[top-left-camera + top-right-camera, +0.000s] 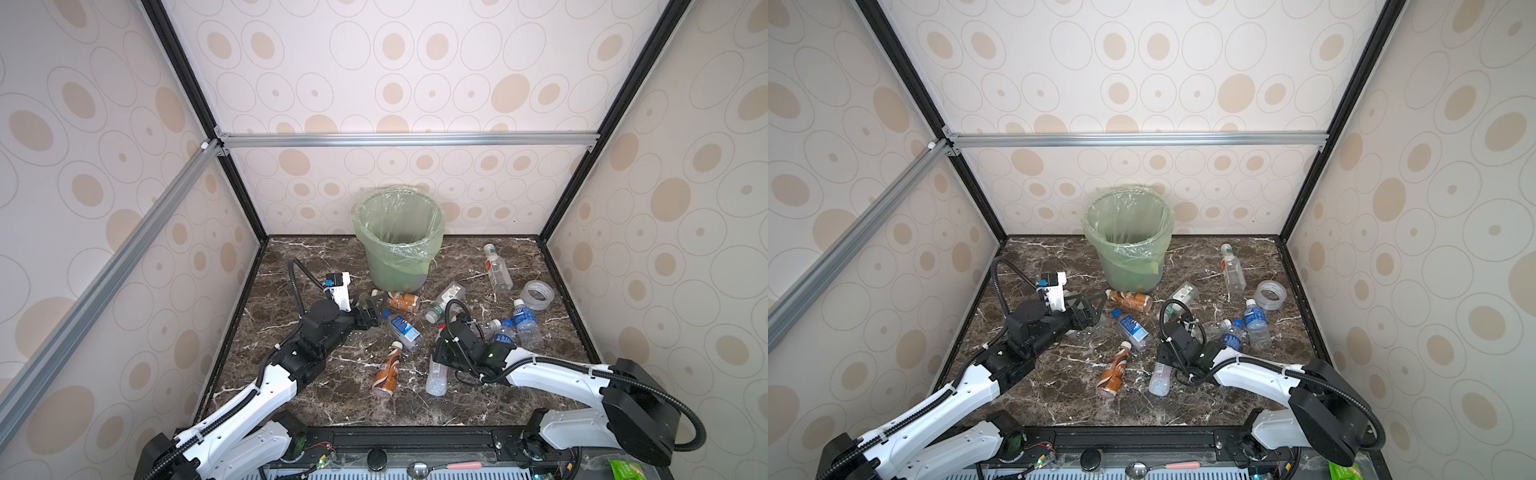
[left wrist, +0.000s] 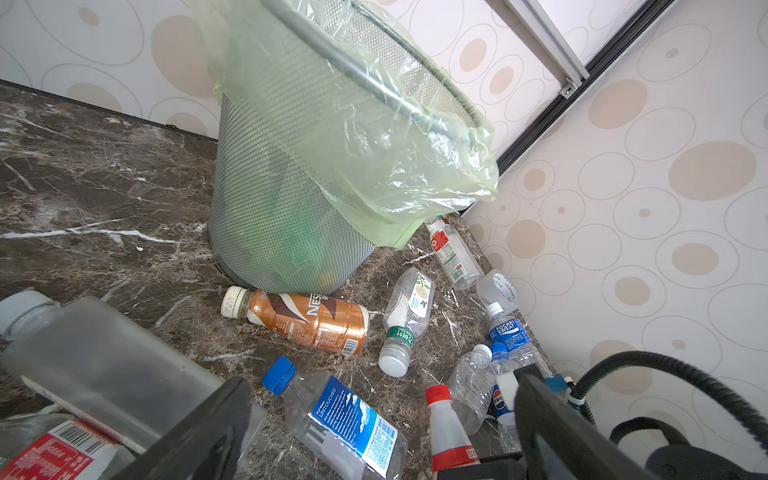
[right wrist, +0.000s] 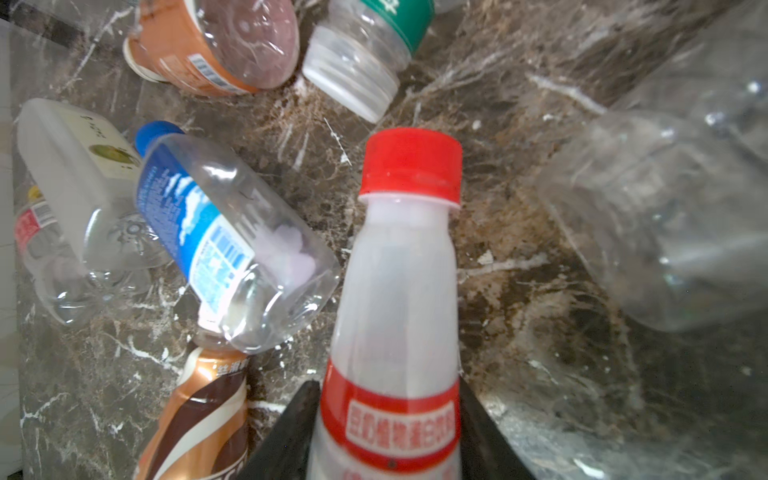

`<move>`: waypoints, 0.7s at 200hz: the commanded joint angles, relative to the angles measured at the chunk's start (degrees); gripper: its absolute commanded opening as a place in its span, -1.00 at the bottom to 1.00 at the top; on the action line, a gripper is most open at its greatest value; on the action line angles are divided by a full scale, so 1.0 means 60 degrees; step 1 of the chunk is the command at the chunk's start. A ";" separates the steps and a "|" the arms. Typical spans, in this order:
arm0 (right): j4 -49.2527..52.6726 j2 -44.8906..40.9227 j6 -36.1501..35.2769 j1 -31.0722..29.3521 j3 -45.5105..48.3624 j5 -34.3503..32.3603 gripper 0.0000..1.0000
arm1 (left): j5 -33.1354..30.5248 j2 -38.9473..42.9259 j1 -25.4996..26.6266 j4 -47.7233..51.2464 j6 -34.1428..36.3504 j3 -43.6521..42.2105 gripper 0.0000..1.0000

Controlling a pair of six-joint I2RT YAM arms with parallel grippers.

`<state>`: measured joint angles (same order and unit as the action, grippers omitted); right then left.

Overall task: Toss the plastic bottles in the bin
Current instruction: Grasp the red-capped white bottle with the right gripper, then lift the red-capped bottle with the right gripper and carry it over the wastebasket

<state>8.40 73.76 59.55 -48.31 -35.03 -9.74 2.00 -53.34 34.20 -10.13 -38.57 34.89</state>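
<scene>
right gripper (image 3: 388, 436): jaws clamped on the white red-capped bottle (image 3: 399, 291), 1 finger on each side of its red label band, both against the plastic in the wrist view. cap end points straight away from the gripper; base end runs back past the fingers, out of that shot. in both top views the bottle lies on the marble table (image 1: 332, 399) directly under the gripper, not raised that I can see

blue-labelled bottle (image 3: 220, 232) lies just beside the held one, on the side toward the left arm, small gap. a brown-labelled bottle (image 3: 199, 419) sits just beside the finger on that same side. clear crushed bottle (image 3: 665, 216) is on the gripper's other side, apart from it

left gripper (image 2: 380, 380): jaws wide open, nothing held. the blue-labelled bottle lies just ahead of the gap between its fingers. frosted bottle (image 2: 104, 365) runs behind 1 finger, contact unclear. 2nd brown-labelled bottle (image 2: 307, 320) is further ahead, at the foot of the bin (image 2: 270, 187)

bin stands upright, near the left gripper and just beyond it; well apart from the right gripper, past the bottles ahead of it. green liner bag (image 2: 374, 137) is folded over its rim
</scene>
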 commanded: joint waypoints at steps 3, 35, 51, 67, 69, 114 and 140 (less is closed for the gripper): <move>0.0664 -0.0511 -0.0382 -0.0037 -0.0370 -0.0534 -0.07 | 0.0012 0.0035 -0.0015 0.0033 0.0082 0.0239 0.98; 0.1432 -0.1026 -0.1511 -0.0041 -0.1522 -0.1349 -0.08 | 0.0170 0.0011 -0.0015 0.0055 0.0147 0.0401 0.97; 0.1607 -0.1087 -0.2223 -0.0033 -0.2300 -0.1735 -0.07 | 0.0208 0.0027 -0.0011 0.0092 0.0150 0.0542 0.98; 0.1809 -0.0899 -0.3148 0.0023 -0.3390 -0.2075 -0.06 | 0.0238 0.0045 -0.0012 0.0106 0.0183 0.0696 0.97; 0.1830 -0.0853 -0.3261 0.0028 -0.3519 -0.2129 -0.06 | 0.0245 0.0051 -0.0007 0.0106 0.0183 0.0712 0.98; 0.0953 0.0293 -0.5763 0.0813 -0.6596 -0.2684 -0.06 | 0.0520 -0.0084 -0.0013 0.0058 0.0383 0.1393 0.98; 0.0028 0.1597 -0.8037 0.1016 -0.8839 -0.3062 -0.07 | 0.0863 -0.0306 -0.0016 0.0037 0.1211 0.2105 0.98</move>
<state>14.59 77.84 26.55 -42.92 -79.35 -24.36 5.02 -54.30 34.20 -9.15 -36.56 42.02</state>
